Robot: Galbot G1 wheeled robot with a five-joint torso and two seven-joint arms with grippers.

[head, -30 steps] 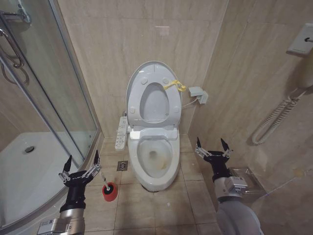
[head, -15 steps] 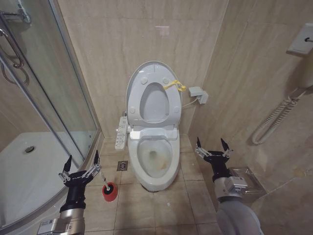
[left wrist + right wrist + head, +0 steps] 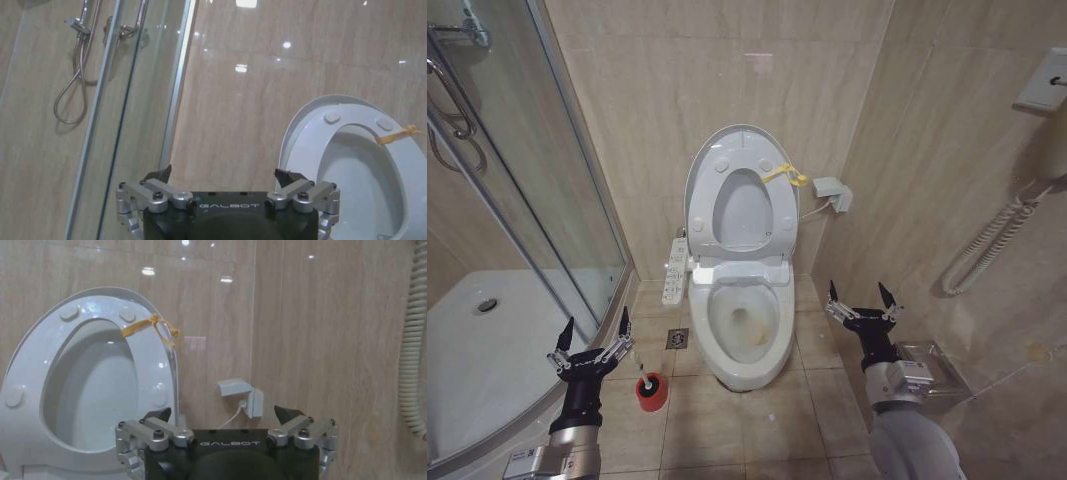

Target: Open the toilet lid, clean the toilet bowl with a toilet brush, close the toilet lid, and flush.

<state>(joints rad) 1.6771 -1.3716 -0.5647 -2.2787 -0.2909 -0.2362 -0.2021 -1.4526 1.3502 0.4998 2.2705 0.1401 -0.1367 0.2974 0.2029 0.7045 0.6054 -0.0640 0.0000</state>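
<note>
At far left of the head view, a curved glass shower screen (image 3: 547,180) with a white shower tray (image 3: 477,350) behind it, filling the left side of the frame. In the lower left, the left gripper (image 3: 591,333), pointing up, fingers spread wide, holding nothing, just beside the edge of the shower screen. Just right of it, on the tiled floor (image 3: 757,420), the toilet brush (image 3: 645,381), thin white handle standing in the small round red holder (image 3: 652,393), near the left gripper but not touching it. Slightly above, a small square floor drain (image 3: 677,338). In the centre of the frame, the toilet bowl (image 3: 745,330), white, yellowish stain inside, uncovered. On its left side, a white control panel (image 3: 674,268) with buttons. Above the bowl, the toilet lid (image 3: 702,165) raised upright against the back wall, with the ring seat (image 3: 745,210) also raised and resting in front of it; a yellow strap (image 3: 785,176) at the upper right edge. Right of the lid, a small white box (image 3: 831,190) on the wall with a cable. In the lower right, the right gripper (image 3: 862,299), pointing up, fingers spread wide, empty, near the right side of the bowl and apart from it. At far right, a coiled white cord (image 3: 987,245) on the wall. In the left wrist view, the left gripper (image 3: 227,175) open before the wall, the lid (image 3: 300,130) at right; in the right wrist view, the right gripper (image 3: 223,412) open, the lid (image 3: 40,340) at left.
</note>
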